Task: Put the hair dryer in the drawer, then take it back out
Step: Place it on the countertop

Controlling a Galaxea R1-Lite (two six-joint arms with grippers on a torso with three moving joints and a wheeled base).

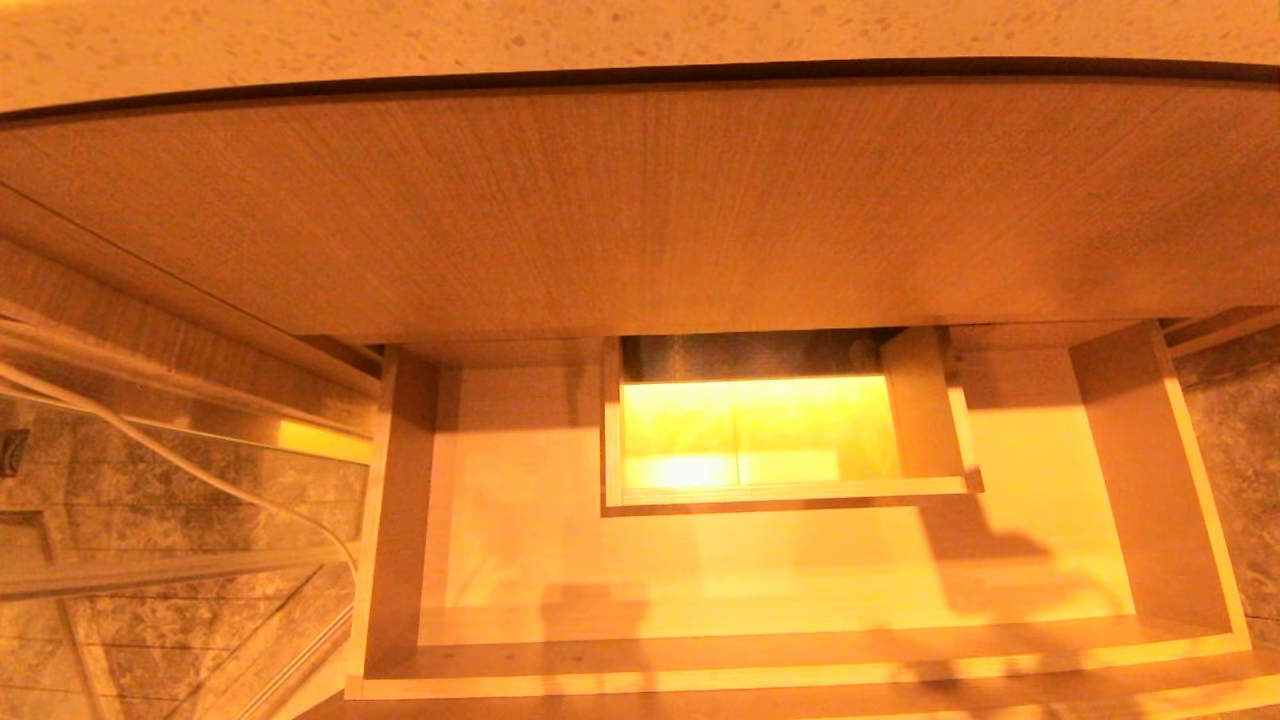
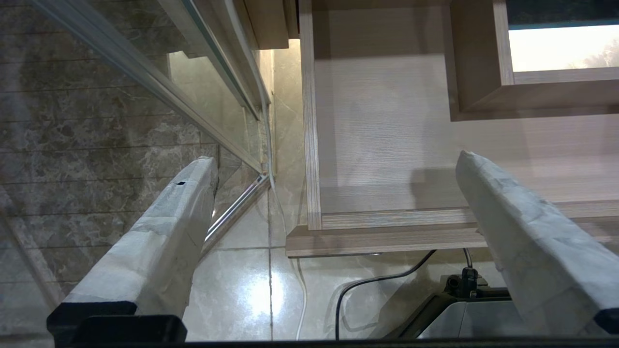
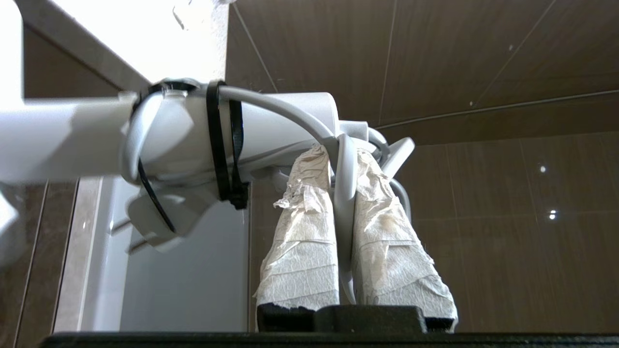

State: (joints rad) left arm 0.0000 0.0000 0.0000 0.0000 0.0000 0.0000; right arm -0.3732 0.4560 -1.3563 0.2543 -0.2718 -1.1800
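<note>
The drawer (image 1: 398,520) stands pulled out, and its pale floor is bare around the boxed cut-out (image 1: 775,489) at mid-back. Neither arm shows in the head view. In the right wrist view the white hair dryer (image 3: 271,130) is lifted in front of a brown tiled wall. My right gripper (image 3: 340,162) is shut on a thin white part of it beside the barrel, whose cord is bound on with black ties. My left gripper (image 2: 336,159) is open and empty, over the drawer's (image 2: 387,145) front left corner and the floor beside it.
A tall wood-grain front panel (image 1: 640,220) and a speckled countertop (image 1: 600,30) lie above the drawer. A glass partition with a metal frame (image 2: 213,121) and a white cable stand to the left. A black cable (image 2: 367,282) and my base (image 2: 459,309) lie on the glossy floor below the drawer front.
</note>
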